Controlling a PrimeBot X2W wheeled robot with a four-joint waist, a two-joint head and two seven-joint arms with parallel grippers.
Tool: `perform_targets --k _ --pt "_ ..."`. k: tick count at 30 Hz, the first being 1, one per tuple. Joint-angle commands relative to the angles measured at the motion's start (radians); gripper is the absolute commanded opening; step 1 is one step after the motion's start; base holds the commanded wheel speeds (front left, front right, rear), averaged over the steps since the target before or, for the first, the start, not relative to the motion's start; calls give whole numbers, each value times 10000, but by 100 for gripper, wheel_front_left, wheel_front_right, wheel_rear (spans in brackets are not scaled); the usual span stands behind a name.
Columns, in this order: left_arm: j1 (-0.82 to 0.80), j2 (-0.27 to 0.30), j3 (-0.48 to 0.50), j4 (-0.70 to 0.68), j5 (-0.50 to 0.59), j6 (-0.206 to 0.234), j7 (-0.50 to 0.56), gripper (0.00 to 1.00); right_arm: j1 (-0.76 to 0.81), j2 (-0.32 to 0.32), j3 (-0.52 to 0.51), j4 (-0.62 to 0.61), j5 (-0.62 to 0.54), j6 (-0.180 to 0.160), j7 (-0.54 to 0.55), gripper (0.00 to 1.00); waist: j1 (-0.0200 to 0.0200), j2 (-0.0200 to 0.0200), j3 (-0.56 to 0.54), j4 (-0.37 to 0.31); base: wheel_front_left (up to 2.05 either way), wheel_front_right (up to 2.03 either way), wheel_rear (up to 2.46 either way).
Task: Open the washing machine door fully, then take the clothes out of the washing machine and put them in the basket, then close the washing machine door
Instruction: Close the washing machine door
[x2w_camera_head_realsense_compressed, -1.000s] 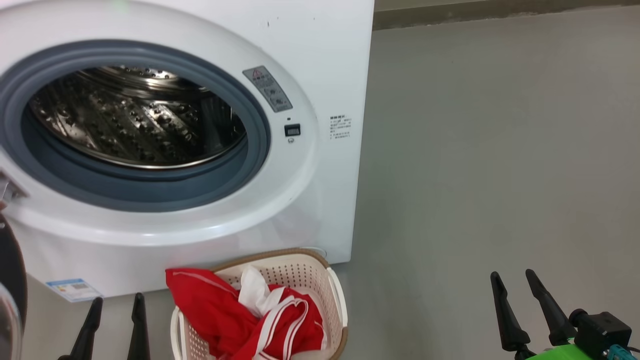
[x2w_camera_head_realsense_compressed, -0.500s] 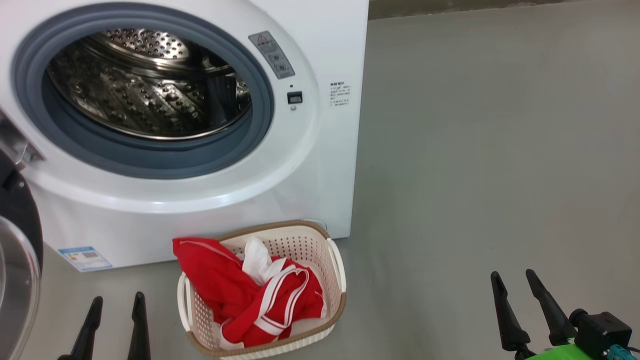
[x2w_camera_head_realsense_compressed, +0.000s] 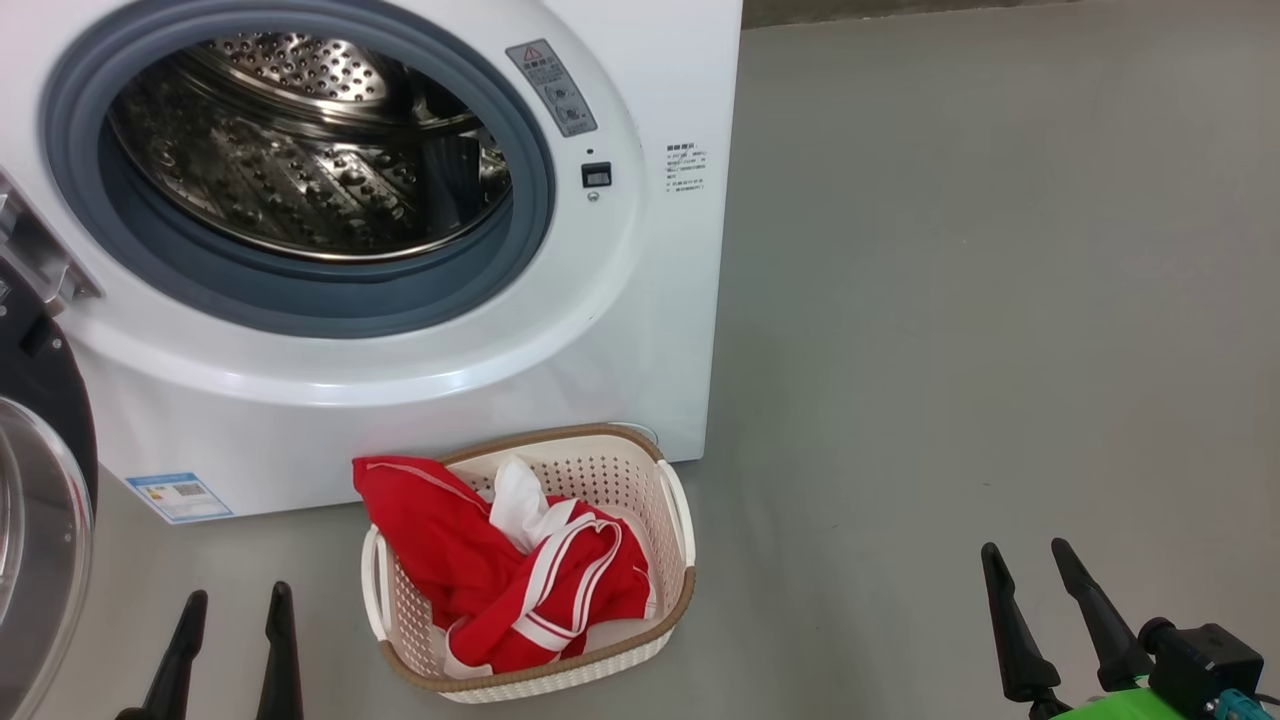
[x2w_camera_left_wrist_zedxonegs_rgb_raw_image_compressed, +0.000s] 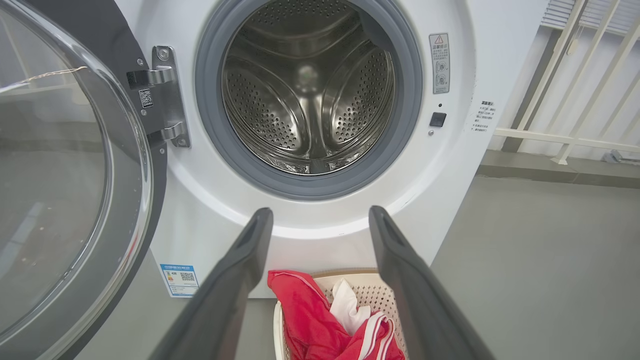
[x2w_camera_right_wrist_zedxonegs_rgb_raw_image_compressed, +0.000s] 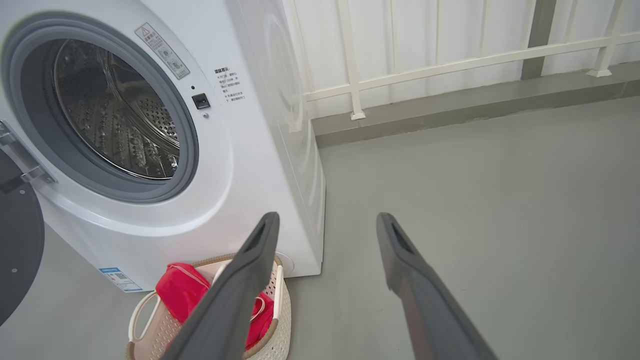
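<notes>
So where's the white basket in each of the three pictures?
Head view: basket low centre, just before the washing machine.
Left wrist view: basket at bottom centre, cut by the edge.
Right wrist view: basket at bottom left.
Shared landmark: the blue label low on the machine, left of it.

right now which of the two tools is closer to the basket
The left tool, at the head view's lower left, close to the basket; the right tool stands far off to its right.

Laundry area, prob. balcony: washing machine (x2w_camera_head_realsense_compressed: 640, 330), grey floor (x2w_camera_head_realsense_compressed: 950, 300), white railing (x2w_camera_right_wrist_zedxonegs_rgb_raw_image_compressed: 348, 55).
</notes>
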Motion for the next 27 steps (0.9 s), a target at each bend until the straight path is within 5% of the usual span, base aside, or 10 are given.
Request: perform_targets --k 1,12,27 --pt "-261 144 272 -259 -16 -56 -49 100 -126 -95 214 -248 -18 65 -63 100 0 -1 -14 1 0 0 0" --pt "-284 65 107 -85 -54 -56 -49 100 -112 -169 422 -170 0 65 -63 100 0 -1 -152 473 0 0 0" --pt "-84 -55 235 299 -348 -56 -49 100 -315 -475 955 2 73 65 -63 100 0 -1 -310 2576 0 0 0"
